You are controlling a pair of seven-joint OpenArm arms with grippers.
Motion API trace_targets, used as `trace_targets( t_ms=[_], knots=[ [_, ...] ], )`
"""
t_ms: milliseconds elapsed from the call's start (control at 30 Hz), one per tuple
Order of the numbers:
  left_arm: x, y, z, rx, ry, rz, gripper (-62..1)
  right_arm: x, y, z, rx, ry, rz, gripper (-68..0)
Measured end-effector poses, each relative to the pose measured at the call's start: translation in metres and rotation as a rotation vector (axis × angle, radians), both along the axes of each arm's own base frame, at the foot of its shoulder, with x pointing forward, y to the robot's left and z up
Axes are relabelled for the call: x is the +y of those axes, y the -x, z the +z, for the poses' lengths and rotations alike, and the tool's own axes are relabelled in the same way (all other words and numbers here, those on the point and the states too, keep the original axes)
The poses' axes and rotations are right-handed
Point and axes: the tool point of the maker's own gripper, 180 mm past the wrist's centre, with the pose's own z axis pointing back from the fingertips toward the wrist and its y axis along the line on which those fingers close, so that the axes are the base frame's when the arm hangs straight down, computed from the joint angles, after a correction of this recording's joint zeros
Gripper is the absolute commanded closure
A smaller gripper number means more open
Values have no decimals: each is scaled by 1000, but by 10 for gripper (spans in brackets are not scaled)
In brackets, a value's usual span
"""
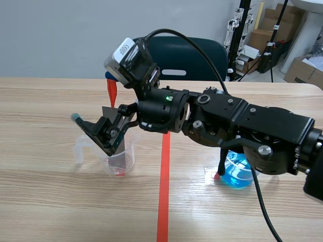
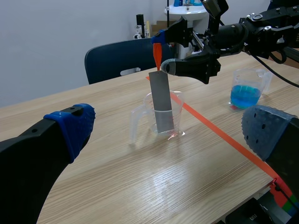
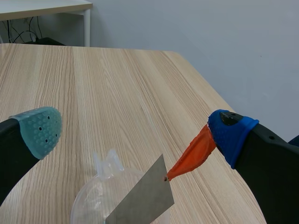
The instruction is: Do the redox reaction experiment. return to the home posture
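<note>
A clear beaker [image 1: 121,160] [image 2: 142,114] [image 3: 91,203] stands left of the tape line with a grey metal strip [image 1: 108,112] [image 2: 161,100] [image 3: 145,200] upright in it. My right gripper [image 1: 94,97] [image 2: 166,52] [image 3: 135,133] hangs open over the strip's top, reaching in from the right. An orange-red tapered piece [image 1: 112,93] [image 2: 157,53] [image 3: 191,156] runs from its blue pad to the strip's top corner. A beaker of blue liquid [image 1: 238,172] [image 2: 245,92] stands under the right arm. My left gripper [image 2: 170,133] is open, raised and well short of the clear beaker; it is out of the scene view.
An orange-red tape line [image 1: 162,196] runs down the table's middle. A dark blue chair [image 1: 194,53] [image 2: 117,58] stands behind the table's far edge. Cardboard boxes and stands [image 1: 272,40] are at the back right. A flat red mark [image 1: 220,164] sits beside the blue beaker.
</note>
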Motion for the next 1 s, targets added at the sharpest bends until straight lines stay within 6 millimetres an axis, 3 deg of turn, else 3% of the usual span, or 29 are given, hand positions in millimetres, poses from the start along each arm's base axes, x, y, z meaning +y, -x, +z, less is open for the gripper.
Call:
trace_targets(
  t_ms=[1000],
  knots=[
    [0,0,0,0,0,0,-623,0,1,3,-5,-13,3,-679]
  ],
)
